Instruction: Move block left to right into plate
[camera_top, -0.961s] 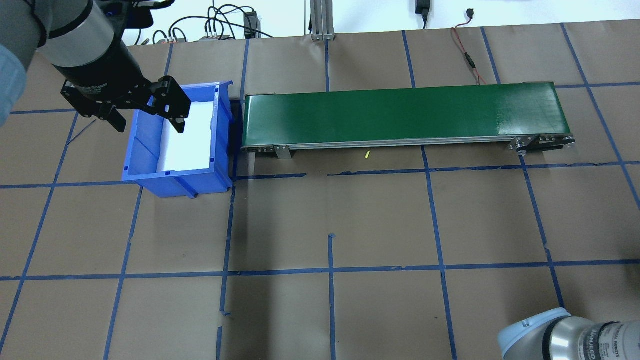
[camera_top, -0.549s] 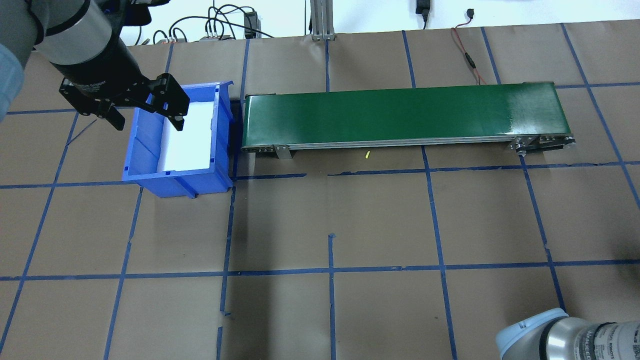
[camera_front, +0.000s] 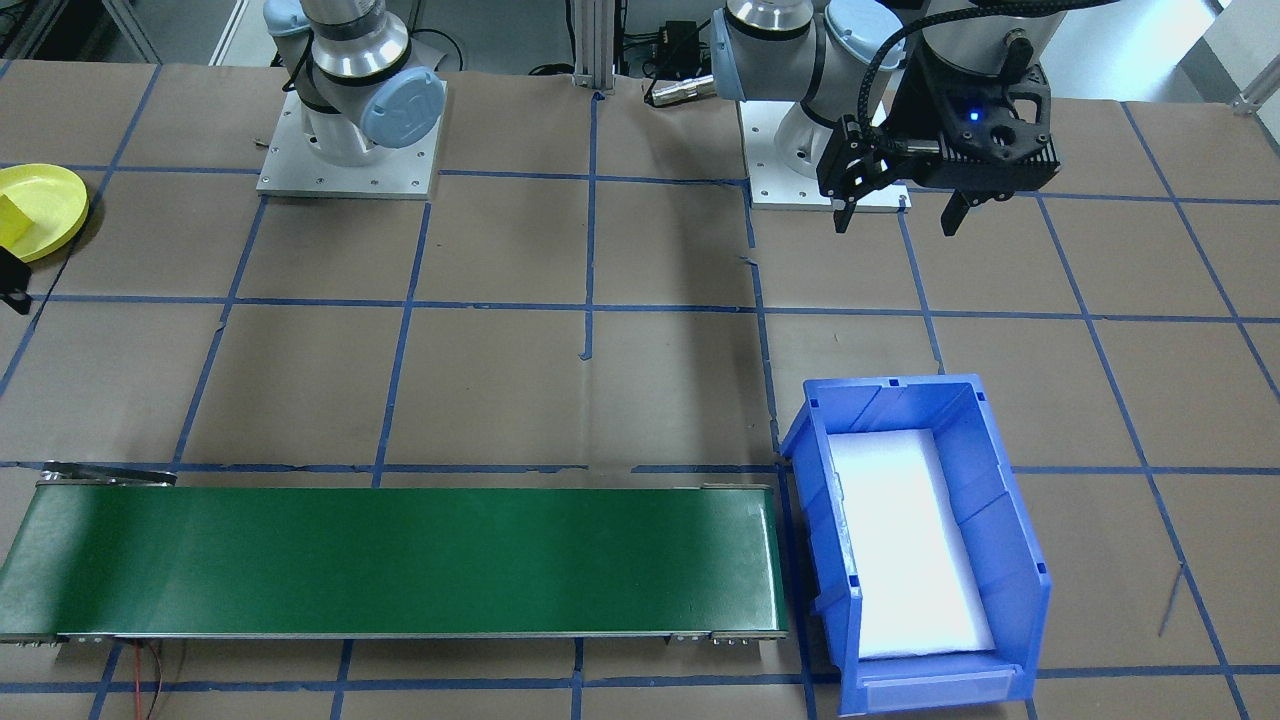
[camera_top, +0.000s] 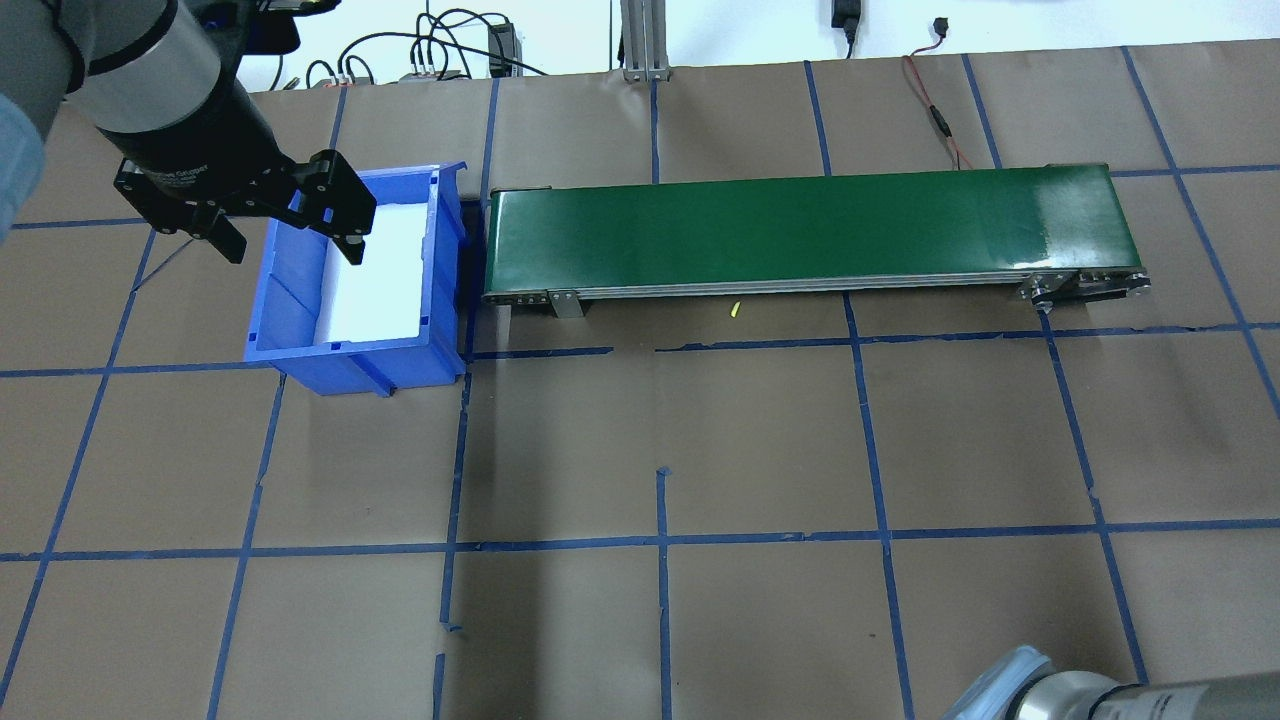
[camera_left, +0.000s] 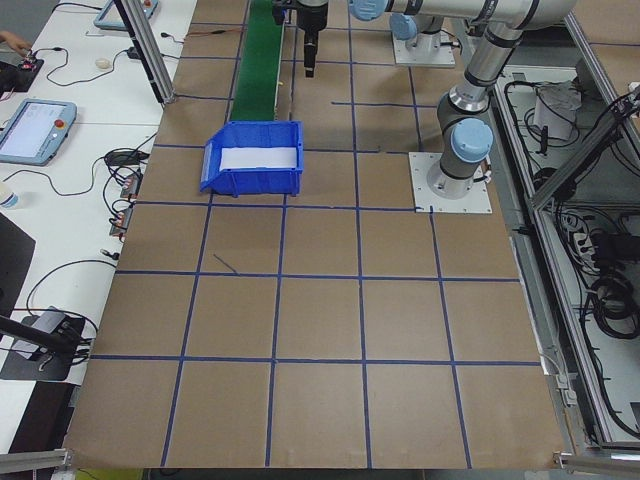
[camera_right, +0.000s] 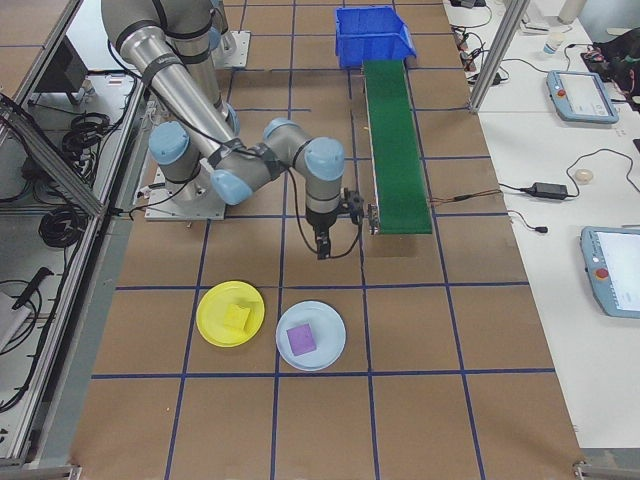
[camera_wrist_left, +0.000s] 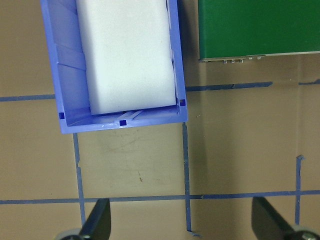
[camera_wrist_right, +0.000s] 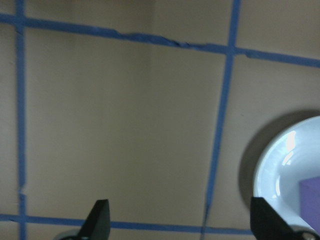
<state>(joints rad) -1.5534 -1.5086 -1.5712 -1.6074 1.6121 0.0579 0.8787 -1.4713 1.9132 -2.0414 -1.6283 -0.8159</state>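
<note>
Left tool (camera_top: 288, 232) spread, empty, above table beside bin (camera_top: 290, 290); right tool (camera_wrist_right: 177, 220) spread, empty; block (camera_right: 236, 317) on plate (camera_right: 214, 327).

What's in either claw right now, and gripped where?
Nothing. The left claw is open and empty above the table beside the blue bin; the right claw is open over bare table, empty.

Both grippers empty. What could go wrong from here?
1. The left gripper hangs open close to the blue bin. Coming down, a finger might clip the bin's wall.
2. The right gripper is open beside the pale blue plate, so it might bump that plate. A later drop might also miss the yellow plate.
</note>
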